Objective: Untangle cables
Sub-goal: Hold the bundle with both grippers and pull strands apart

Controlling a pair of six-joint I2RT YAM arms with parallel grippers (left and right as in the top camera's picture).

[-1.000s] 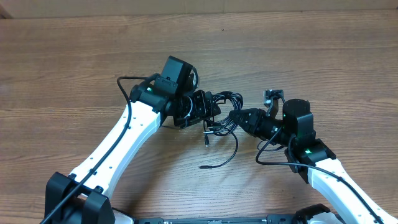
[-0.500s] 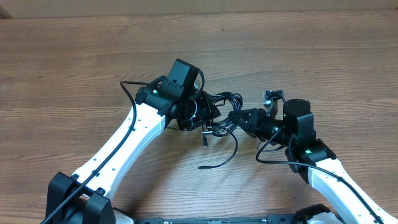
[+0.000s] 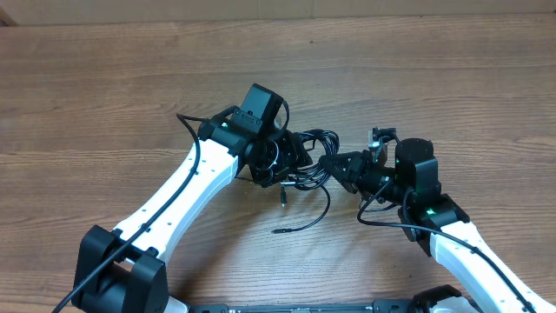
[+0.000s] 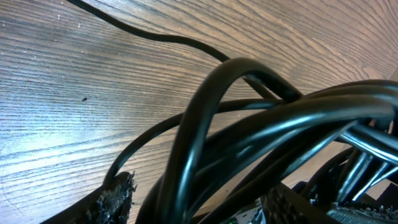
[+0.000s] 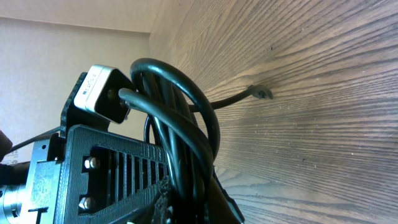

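Observation:
The cables [image 3: 314, 149] form a small black tangle at the table's middle, between both grippers. My left gripper [image 3: 300, 157] reaches into the tangle from the left. In the left wrist view its fingers [image 4: 117, 200] stand apart with several glossy strands [image 4: 249, 134] running between them and wood showing on either side. My right gripper [image 3: 330, 163] comes from the right and is shut on the cables [image 5: 186, 134], which loop up out of its jaws. One loose strand [image 3: 323, 209] trails toward the front, ending in a small plug [image 3: 278, 231]. Another plug [image 5: 261, 93] hangs in the air.
The wooden table [image 3: 130, 87] stretches on all sides. A short plug end [image 3: 283, 196] hangs just below the left gripper. A black ribbed plate with bolts [image 5: 112, 171] fills the lower left of the right wrist view.
The left arm has shifted right and pushed its gripper deeper into the tangle. The loose strand's plug has slid slightly left. The right arm has held still.

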